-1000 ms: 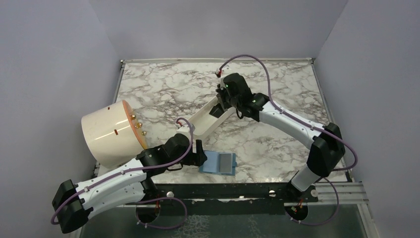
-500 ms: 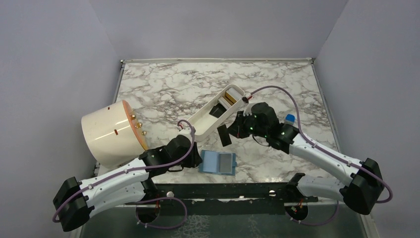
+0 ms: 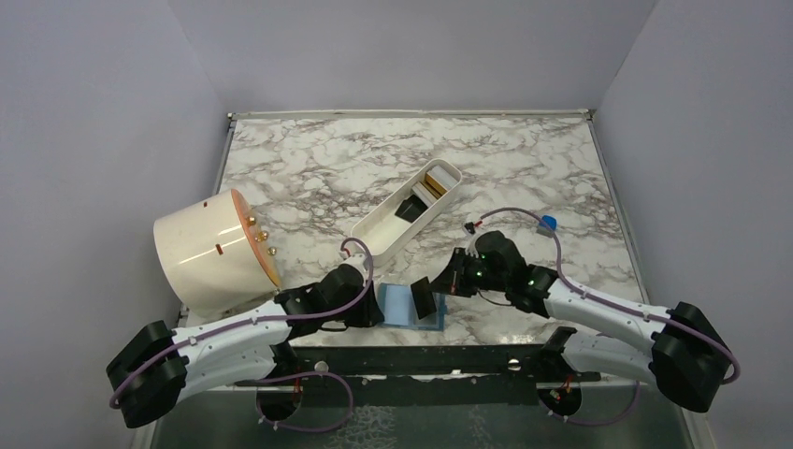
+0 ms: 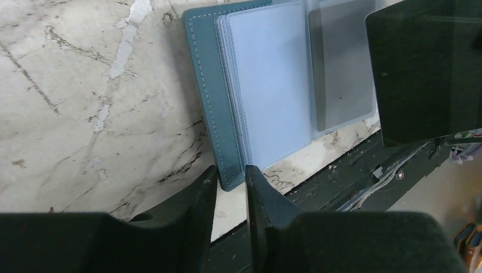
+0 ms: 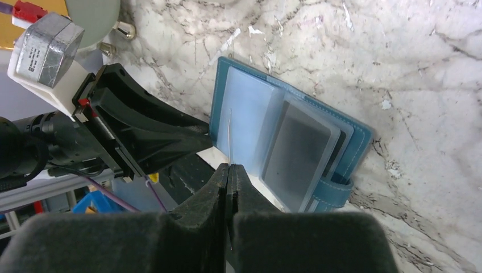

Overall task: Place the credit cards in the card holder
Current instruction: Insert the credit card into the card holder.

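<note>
I see the teal card holder (image 4: 267, 85) lying open and flat on the marble table (image 3: 309, 168), at its near edge, between my two arms. Its pale blue clear pockets face up. A grey card (image 4: 341, 68) sits in the right-hand pocket.

My left gripper (image 4: 230, 173) has its two fingers drawn close together, closing around the near left corner of the holder's teal cover.

My right gripper (image 5: 229, 170) is closed tight on a black credit card (image 4: 426, 68). From the right wrist, the card shows edge-on as a thin line rising from the fingertips. The card hangs just above the holder's open pages, over its right half. I cannot tell whether it touches the pockets.

Farther back on the table, well apart from the holder, a long white tray (image 3: 382, 227) lies at a slant. Gold cards (image 3: 432, 180) stand at its far end.
</note>
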